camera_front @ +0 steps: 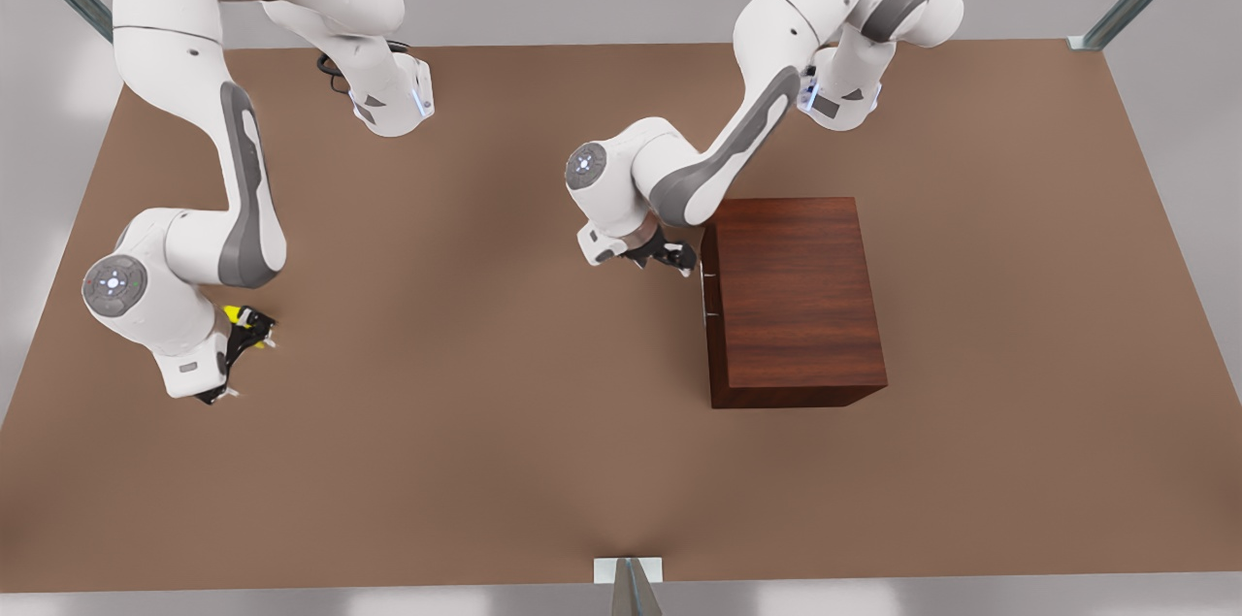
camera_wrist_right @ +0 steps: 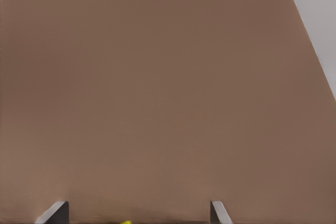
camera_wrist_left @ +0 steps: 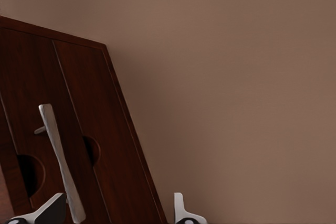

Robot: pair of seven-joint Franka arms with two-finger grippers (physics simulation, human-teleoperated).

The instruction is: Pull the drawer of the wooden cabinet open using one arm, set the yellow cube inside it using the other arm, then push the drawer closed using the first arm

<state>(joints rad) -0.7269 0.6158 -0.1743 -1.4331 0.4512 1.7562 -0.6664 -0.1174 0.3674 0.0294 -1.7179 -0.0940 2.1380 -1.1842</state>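
Step in hand: reaching for drawer; drawer not yet pulled, flush in cabinet; left gripper just beside cabinet front, fingers spread, bar handle near one tip; right gripper over bench at front view's left, fingers parted around yellow cube; next, judged: straddle handle, clench, pull straight out.

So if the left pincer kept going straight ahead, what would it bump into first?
Most likely the drawer front of the cabinet, right about at its silver handle. The left pincer is open and points at it from close by, though the exact gap is hard to judge.
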